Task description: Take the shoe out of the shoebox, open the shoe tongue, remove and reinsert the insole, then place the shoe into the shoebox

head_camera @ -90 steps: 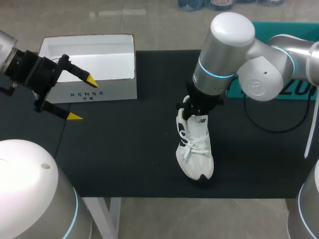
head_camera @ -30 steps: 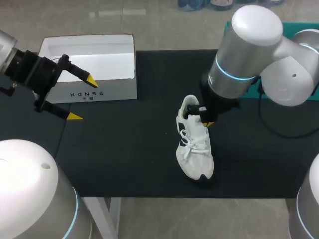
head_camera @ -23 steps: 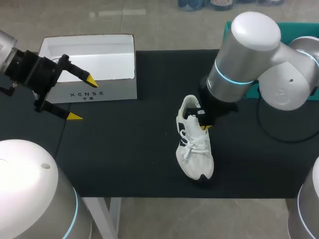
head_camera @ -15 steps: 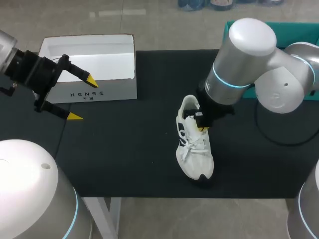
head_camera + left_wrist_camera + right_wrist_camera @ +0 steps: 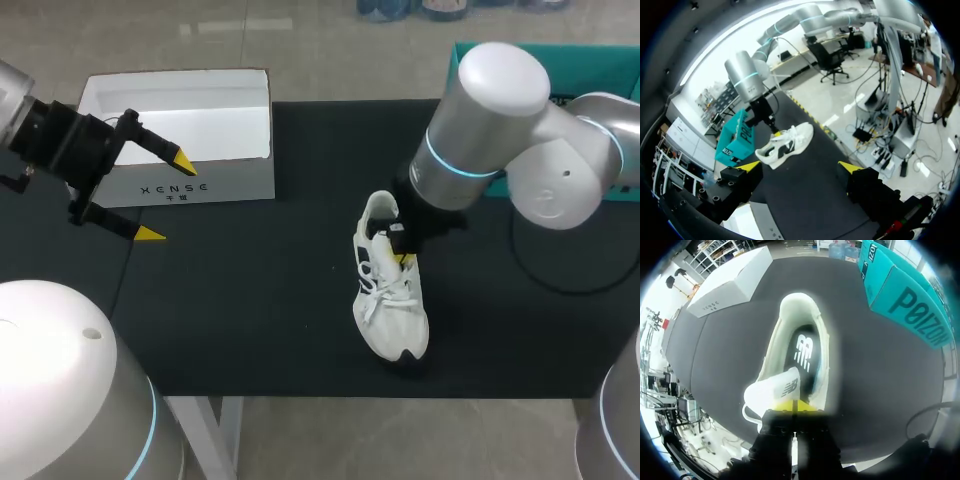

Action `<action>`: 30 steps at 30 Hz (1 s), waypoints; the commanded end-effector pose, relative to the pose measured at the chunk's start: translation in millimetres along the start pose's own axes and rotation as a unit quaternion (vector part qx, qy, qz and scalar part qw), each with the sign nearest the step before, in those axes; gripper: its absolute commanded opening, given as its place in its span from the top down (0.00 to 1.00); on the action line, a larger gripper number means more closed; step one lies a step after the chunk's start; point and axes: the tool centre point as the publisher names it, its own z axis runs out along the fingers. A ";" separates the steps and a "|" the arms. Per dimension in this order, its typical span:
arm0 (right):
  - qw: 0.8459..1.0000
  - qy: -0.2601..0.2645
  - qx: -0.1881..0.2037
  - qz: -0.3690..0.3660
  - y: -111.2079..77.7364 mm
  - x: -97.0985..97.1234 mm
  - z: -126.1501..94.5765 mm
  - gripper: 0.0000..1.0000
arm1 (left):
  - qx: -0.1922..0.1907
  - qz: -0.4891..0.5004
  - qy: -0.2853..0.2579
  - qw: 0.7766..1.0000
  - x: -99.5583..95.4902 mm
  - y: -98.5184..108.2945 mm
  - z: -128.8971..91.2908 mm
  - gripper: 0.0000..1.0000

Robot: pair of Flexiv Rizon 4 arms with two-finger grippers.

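Note:
A white sneaker [image 5: 392, 300] stands upright on the black mat [image 5: 250, 300], toe toward the front edge. My right gripper [image 5: 403, 256] is shut, its yellow tips together at the tongue, over the shoe's opening. In the right wrist view that gripper [image 5: 795, 406] touches the edge of the raised white tongue [image 5: 773, 390], with the dark insole [image 5: 802, 352] lying in the shoe [image 5: 821, 335] ahead. My left gripper [image 5: 168, 197] hangs open in front of the white shoebox [image 5: 240, 160], holding nothing. Its wrist view shows the gripper [image 5: 799, 166] open, with the sneaker [image 5: 785, 147] far ahead.
A teal box [image 5: 600, 60] lies at the back right behind my right arm, also in the right wrist view as the teal box [image 5: 905, 300]. The white shoebox [image 5: 730, 285] sits at the mat's back left, open on top.
My right gripper has moved slightly at the tongue and closed. The shoe and my left arm have kept still.

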 end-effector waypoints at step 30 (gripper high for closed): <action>0.999 0.031 0.021 -0.014 -29.4 26.8 -7.4 1.00 | -0.001 0.000 0.002 1.000 -0.4 0.0 -0.5 0.00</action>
